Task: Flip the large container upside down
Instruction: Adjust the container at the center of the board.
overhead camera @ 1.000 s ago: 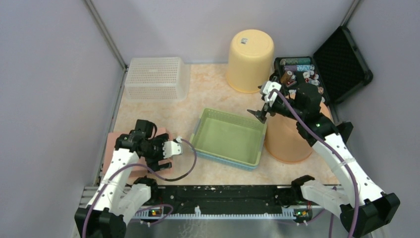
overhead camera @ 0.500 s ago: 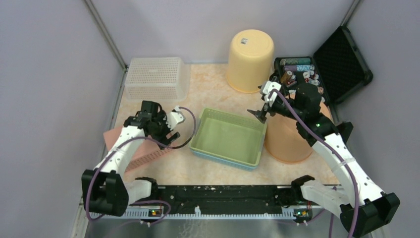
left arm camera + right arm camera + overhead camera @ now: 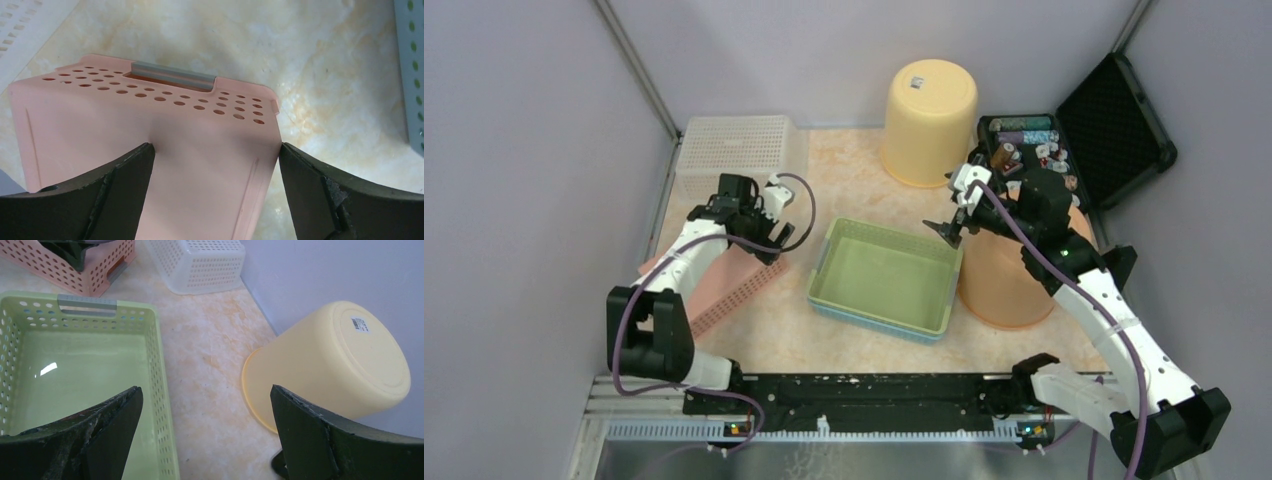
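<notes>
The large container is a light green perforated basket (image 3: pixel 826 268) standing open side up in the middle of the table; in the right wrist view its rim (image 3: pixel 155 340) fills the left half. My right gripper (image 3: pixel 948 233) hangs open over the basket's far right corner, and between its fingers (image 3: pixel 205 390) are only the basket wall, bare table and the edge of the yellow bucket. My left gripper (image 3: pixel 769 238) is open to the left of the green basket, over the upturned bottom of a pink basket (image 3: pixel 150 125). Nothing is held between its fingers (image 3: pixel 215 150).
The pink basket (image 3: pixel 724 282) lies bottom up at the left. A white basket (image 3: pixel 739 155) sits bottom up at the far left, a yellow bucket (image 3: pixel 929 115) bottom up at the back, an orange bucket (image 3: pixel 1004 285) under my right arm. An open black case (image 3: pixel 1114 120) stands far right.
My left arm has swung from the near left corner away toward the far side and now hangs over the pink basket's far end. The right arm and the green basket have not moved.
</notes>
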